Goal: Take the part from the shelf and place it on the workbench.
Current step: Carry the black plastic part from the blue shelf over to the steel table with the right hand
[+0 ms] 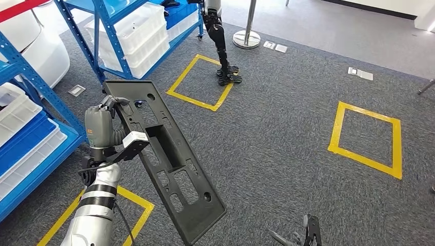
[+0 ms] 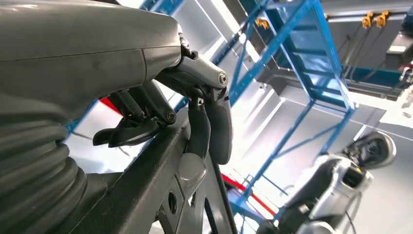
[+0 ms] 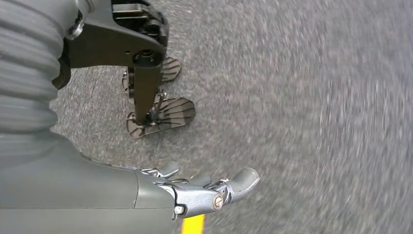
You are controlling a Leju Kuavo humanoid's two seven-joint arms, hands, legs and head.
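Black plastic, the long part [image 1: 169, 154] is gripped near its upper end by the left hand [image 1: 102, 120], just beside the blue shelf [image 1: 31, 87]. The right hand [image 3: 204, 187] hangs with fingers spread, holding nothing, above grey carpet [image 3: 302, 97].

One black part [image 1: 169, 159] is counted, three yellow tape squares [image 1: 367, 138] are seen on the carpet, two blue shelf racks [image 1: 110, 31] are spotted, four floor plates [image 1: 360, 74] are noted, and one post base [image 1: 246, 38].
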